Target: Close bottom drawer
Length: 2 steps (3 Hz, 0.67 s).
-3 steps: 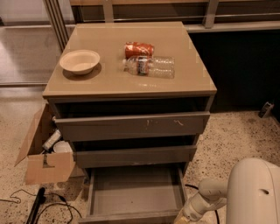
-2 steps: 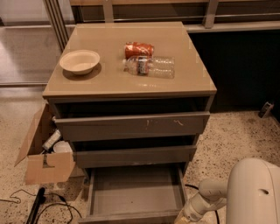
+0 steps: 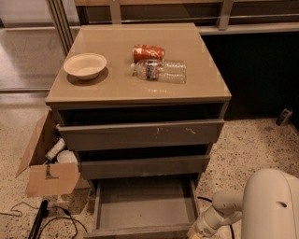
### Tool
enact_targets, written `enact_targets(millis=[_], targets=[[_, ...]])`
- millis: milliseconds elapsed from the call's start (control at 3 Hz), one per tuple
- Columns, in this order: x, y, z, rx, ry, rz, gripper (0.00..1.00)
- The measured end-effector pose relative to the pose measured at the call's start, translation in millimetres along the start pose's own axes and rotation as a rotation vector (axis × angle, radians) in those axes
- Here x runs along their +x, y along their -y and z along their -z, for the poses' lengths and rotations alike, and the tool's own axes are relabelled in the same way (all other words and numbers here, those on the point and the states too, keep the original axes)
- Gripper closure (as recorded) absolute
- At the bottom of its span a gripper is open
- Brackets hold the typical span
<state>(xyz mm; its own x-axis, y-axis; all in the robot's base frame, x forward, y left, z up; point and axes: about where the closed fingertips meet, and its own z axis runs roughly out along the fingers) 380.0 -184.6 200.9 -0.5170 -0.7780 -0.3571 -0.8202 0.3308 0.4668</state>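
Speckled terrazzo floor [image 3: 252, 149]. Tan cabinet [image 3: 187, 91] at centre, metal rail [image 3: 224, 14] behind. Dark panel [image 3: 261, 70] at back right, pale glazed panel [image 3: 23, 56] at left. Open cardboard box [image 3: 46, 177] on floor just left of cabinet, black cables [image 3: 28, 217] near it. Gripper [image 3: 195, 233] at bottom edge, by cabinet's lower right corner.
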Motion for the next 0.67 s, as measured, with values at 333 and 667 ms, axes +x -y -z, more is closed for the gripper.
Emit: enact_targets(millis=[333,667], targets=[[-5.4,8.6,-0.6,0.022,-0.007,-0.012,0.00],[-5.4,8.4,-0.7,0.022,-0.007,-0.012,0.00]])
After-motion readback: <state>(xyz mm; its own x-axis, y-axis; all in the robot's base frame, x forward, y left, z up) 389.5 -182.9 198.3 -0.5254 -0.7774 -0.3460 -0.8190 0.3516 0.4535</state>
